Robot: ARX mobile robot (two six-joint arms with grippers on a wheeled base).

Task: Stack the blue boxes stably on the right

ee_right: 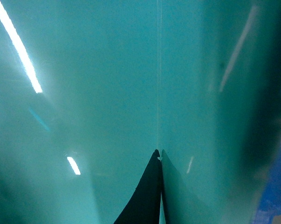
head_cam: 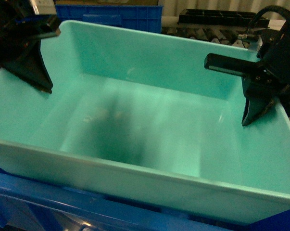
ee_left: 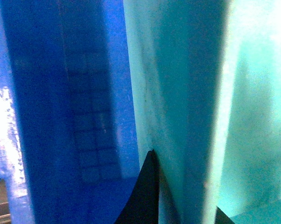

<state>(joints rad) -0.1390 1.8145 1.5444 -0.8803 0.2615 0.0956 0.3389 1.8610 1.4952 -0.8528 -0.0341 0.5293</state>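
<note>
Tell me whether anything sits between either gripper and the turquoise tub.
Nothing visible does. The left gripper is at the turquoise tub's left wall and the right gripper at its right wall; each wrist view shows a dark finger pressed against the plastic. The tub is empty.

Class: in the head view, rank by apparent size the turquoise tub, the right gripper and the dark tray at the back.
1. turquoise tub, filling most of the view.
2. right gripper, though nearness to the camera enlarges it.
3. dark tray, far off and partly hidden.
</note>
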